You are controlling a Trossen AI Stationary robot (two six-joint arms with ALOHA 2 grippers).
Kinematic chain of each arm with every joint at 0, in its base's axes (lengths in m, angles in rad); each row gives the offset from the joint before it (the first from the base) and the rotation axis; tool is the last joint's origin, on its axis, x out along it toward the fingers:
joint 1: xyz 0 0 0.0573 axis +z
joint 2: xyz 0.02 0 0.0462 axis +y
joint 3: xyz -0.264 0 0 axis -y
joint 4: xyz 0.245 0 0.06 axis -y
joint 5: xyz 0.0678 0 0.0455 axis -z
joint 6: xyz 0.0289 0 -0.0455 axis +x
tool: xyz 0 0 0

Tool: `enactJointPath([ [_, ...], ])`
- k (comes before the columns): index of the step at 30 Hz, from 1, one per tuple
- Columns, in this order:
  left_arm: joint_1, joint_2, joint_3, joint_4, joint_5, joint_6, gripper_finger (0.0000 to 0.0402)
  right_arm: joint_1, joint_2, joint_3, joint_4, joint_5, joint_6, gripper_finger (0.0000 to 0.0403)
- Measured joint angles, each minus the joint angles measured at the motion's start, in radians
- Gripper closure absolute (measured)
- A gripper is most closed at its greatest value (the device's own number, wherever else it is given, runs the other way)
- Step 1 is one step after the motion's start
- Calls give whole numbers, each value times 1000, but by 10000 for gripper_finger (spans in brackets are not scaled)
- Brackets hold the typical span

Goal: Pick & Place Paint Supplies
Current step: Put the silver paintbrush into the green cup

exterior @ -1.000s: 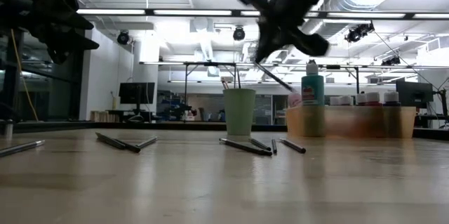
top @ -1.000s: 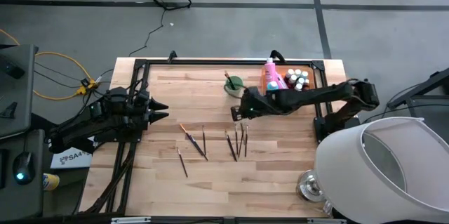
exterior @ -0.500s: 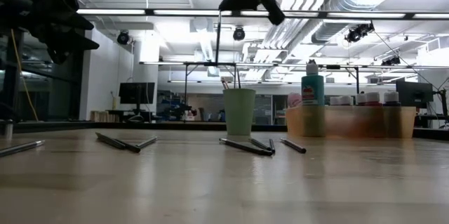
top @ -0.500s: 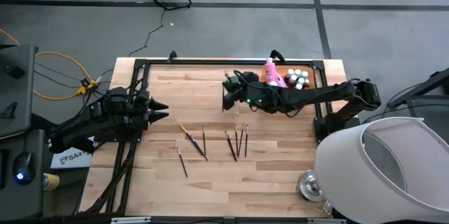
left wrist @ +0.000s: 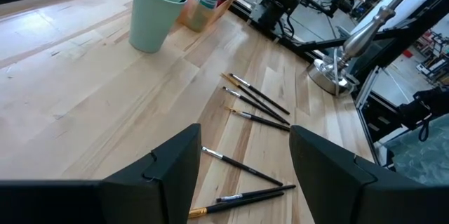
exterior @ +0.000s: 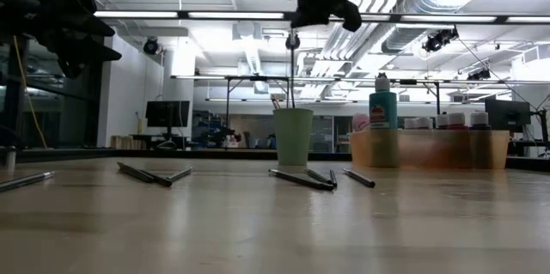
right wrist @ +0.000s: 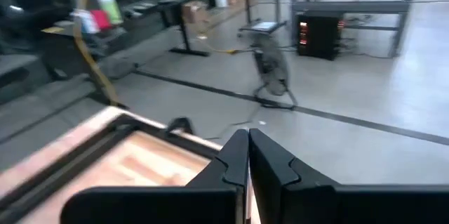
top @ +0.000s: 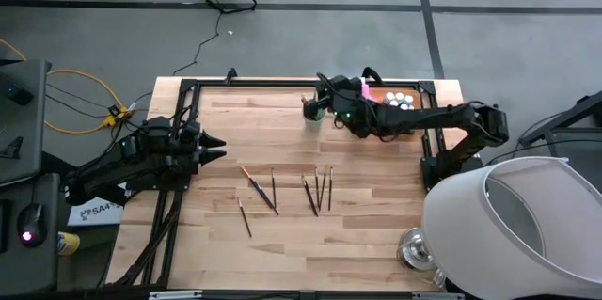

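Observation:
My right gripper (top: 321,104) is over the light green cup (top: 313,115), shut on a thin dark brush (exterior: 292,72). This brush hangs upright above the cup's mouth (exterior: 293,111). The cup holds other brushes (exterior: 276,100). Several thin dark brushes (top: 316,190) lie flat on the table's middle; they also show in the left wrist view (left wrist: 256,101). Pink (top: 363,87) and teal (exterior: 383,109) bottles and small pale-capped bottles (top: 401,100) stand in the orange tray (exterior: 430,149). My left gripper (top: 214,148) hovers open and empty at the table's left. My right gripper pinches the brush by its upper end (exterior: 292,32) between its two shut fingers (right wrist: 235,157). The brush hangs straight down below the fingers, clear of the table. Its lower end is at about the height of the cup's rim; whether it is inside the cup does not show.
A black frame (top: 282,84) runs along the table's far and left edges. A metal object (top: 414,248) and a large white shade (top: 517,225) stand at the table's near right corner. Bare wood lies between the cup and the loose brushes.
My right gripper has carried the brush up and away from the loose brushes, toward the far edge, to a place above the cup. It has turned on the way. The brush, slanted a second ago, now hangs upright over the cup.

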Motion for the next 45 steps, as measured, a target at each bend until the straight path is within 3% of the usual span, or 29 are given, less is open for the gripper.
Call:
enactJointPath([
  [4,0,0,0,0,0,0,187,-44,29,0,-25,6,1,400],
  [9,0,0,0,-1,2,0,187,-74,100,0,26,-80,4,400],
  [21,0,0,0,0,2,0,187,-77,151,0,-37,-34,1,393],
  [32,0,0,0,0,0,0,187,-56,140,0,-85,-90,78,266],
  [37,0,0,0,0,0,0,187,5,80,-1,-193,-190,172,230],
  [45,0,0,0,0,0,0,187,87,52,0,-569,-482,620,227],
])
